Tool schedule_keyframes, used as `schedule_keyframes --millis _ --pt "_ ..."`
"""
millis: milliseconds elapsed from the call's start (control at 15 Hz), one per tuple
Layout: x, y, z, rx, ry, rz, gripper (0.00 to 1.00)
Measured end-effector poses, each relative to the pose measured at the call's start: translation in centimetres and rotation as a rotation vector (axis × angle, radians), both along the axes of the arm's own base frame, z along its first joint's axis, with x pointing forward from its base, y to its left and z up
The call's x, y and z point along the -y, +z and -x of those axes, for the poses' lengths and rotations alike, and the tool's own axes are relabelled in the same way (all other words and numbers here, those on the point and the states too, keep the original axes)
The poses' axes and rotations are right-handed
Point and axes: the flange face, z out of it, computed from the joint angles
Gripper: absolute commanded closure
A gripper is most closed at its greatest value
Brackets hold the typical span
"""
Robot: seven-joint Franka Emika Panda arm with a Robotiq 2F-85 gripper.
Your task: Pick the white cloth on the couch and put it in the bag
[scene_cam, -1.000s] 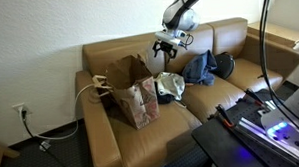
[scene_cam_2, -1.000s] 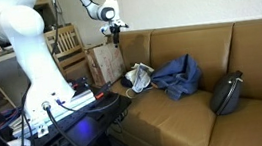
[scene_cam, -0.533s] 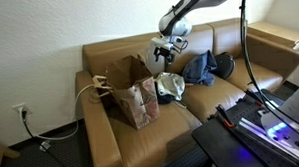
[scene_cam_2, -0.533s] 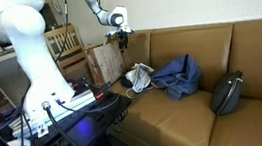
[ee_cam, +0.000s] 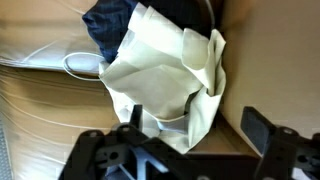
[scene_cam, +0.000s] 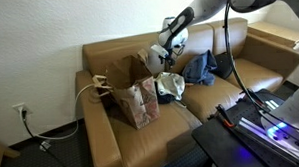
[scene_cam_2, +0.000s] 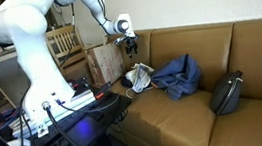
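Fronting wall [scene_cam: 48,37]: tan couch [scene_cam: 109,57] w/ bag [scene_cam: 140,102], cloth [scene_cam: 171,87].

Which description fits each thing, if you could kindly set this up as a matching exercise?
1. white cloth
2. bag
3. dark blue garment
4. pincer

A. open, in the air
B. brown, standing upright
C. heaped between the white cloth and the dark round bag
D. crumpled beside the bag

Pairs: 1-D, 2-B, 3-C, 4-A
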Motion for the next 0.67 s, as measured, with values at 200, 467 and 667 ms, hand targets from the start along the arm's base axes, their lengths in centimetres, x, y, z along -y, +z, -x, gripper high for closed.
schedule_keyframes --millis 200,467,667 --pt "1.4 -4.6 -0.5 -0.087 -0.093 0.033 0.00" --pt "3.3 -7.8 -2.3 -0.103 -0.189 0.006 0.00" --pt "4.7 -9.3 -3.1 -0.138 -0.266 0.011 0.00"
